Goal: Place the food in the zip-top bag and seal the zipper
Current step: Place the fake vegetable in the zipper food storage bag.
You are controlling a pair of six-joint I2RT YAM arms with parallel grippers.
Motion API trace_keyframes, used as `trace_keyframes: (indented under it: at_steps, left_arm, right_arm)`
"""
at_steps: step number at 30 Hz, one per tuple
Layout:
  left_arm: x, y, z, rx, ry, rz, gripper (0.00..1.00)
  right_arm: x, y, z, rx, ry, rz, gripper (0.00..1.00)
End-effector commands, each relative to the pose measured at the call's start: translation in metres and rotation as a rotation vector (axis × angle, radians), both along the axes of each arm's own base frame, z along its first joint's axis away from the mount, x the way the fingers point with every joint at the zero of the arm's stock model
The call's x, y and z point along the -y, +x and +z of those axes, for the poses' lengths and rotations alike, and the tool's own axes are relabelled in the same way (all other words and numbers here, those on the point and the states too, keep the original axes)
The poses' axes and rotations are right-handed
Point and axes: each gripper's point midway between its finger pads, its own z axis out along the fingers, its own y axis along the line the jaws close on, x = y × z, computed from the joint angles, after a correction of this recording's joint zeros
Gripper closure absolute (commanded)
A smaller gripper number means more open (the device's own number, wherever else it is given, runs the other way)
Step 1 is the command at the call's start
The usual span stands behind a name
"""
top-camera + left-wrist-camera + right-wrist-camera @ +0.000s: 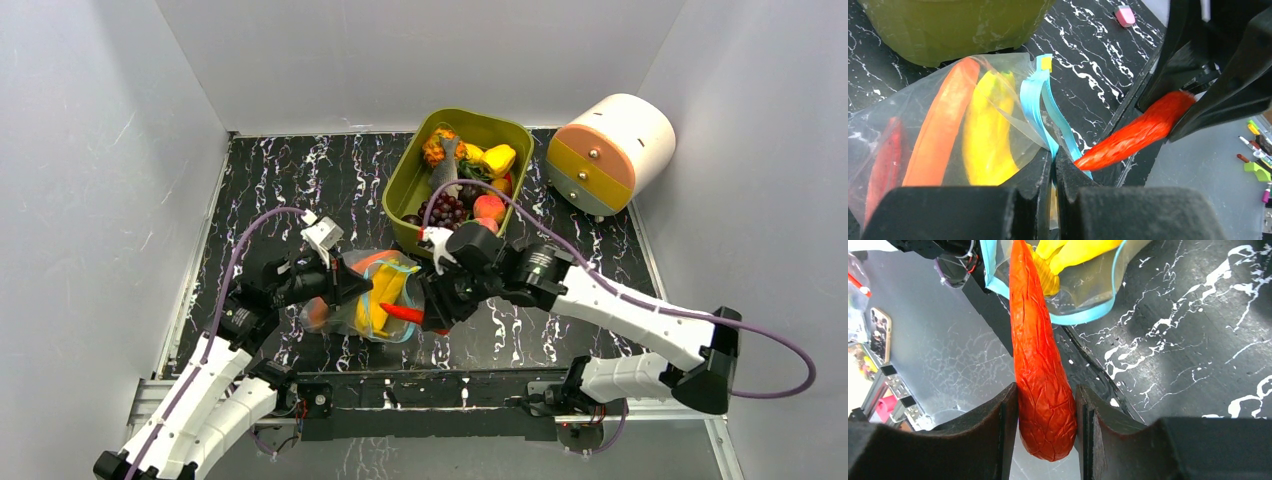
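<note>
Midway through filling; zipper (1034, 95) not yet sealed. Left end effector (1054, 157) pinched shut on the rim of the bag (372, 300) on the tabletop (1198, 350); right end effector (1046, 400) clamped on a red pepper (1040, 355), tip at the mouth. Next, likely: push deeper, let go.

Olive tub (402, 188) on marbled mat (300, 180); white drawer drum (625, 135) to right.

Plain white walls (400, 50), black tabletop (300, 170) (white veins)
</note>
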Motion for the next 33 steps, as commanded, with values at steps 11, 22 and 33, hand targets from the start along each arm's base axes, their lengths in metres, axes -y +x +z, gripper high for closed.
trace_keyframes:
  at_steps: [11,22,33]
  left_arm:
    - [0.012,-0.013,0.042,0.071,-0.142,-0.074,0.98]
    - [0.013,-0.017,0.043,0.068,-0.156,-0.083,0.98]
    - [0.011,-0.019,0.045,0.072,-0.163,-0.072,0.98]
  right_arm:
    - [-0.073,0.032,0.017,0.16,0.02,0.014,0.79]
    - [-0.095,0.04,0.001,0.153,-0.025,0.066,0.77]
    - [-0.104,0.048,-0.01,0.183,-0.038,0.079,0.68]
